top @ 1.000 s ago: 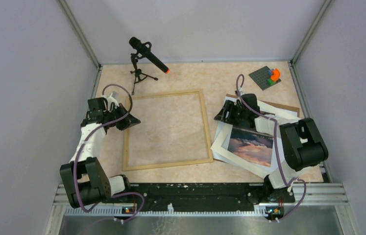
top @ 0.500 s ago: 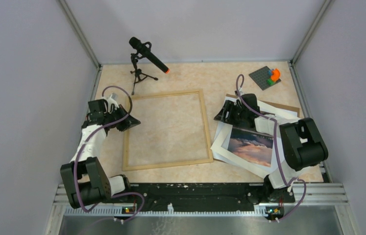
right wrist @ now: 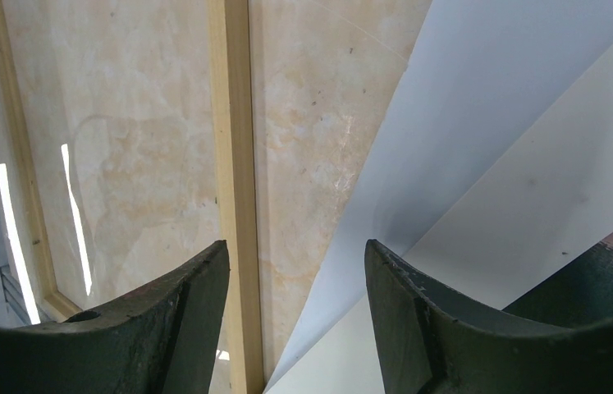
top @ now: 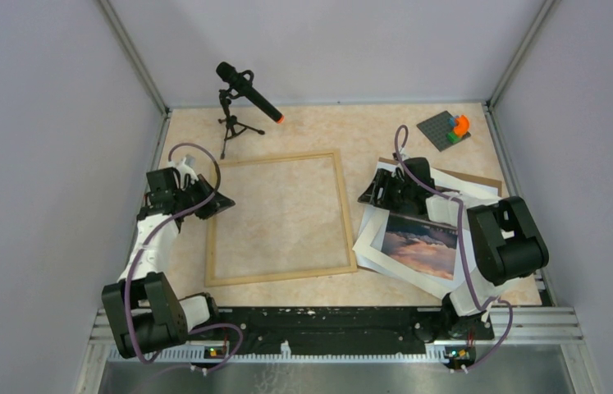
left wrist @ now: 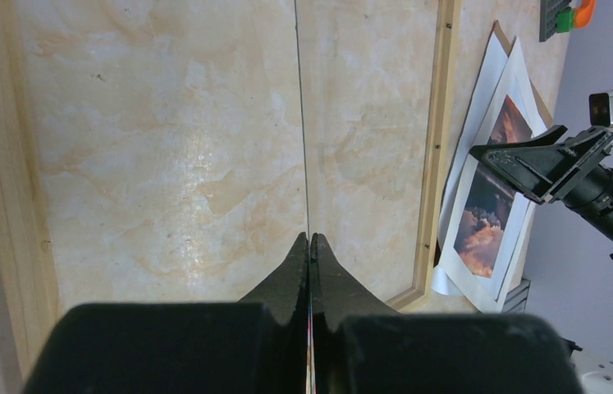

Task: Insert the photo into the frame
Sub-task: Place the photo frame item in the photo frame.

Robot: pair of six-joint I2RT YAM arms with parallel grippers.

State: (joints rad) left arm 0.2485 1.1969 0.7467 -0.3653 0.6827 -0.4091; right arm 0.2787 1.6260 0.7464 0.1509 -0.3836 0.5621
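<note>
Because the photo point(top: 422, 244) lies on a loose, overlapping pile of thin white sheets point(right wrist: 532, 189) to the right of the frame point(top: 280, 276), not inside it, a pinch there may take two sheets together or crease the smooth paper. The right gripper point(top: 371, 197) hovers with jaws apart and empty over the pile's left edge, just beside the frame's right strip. The frame, made of thin light wood, could slide if pushed. The left gripper point(top: 219, 203), its fingers pressed together on nothing, is at the left strip.
</note>
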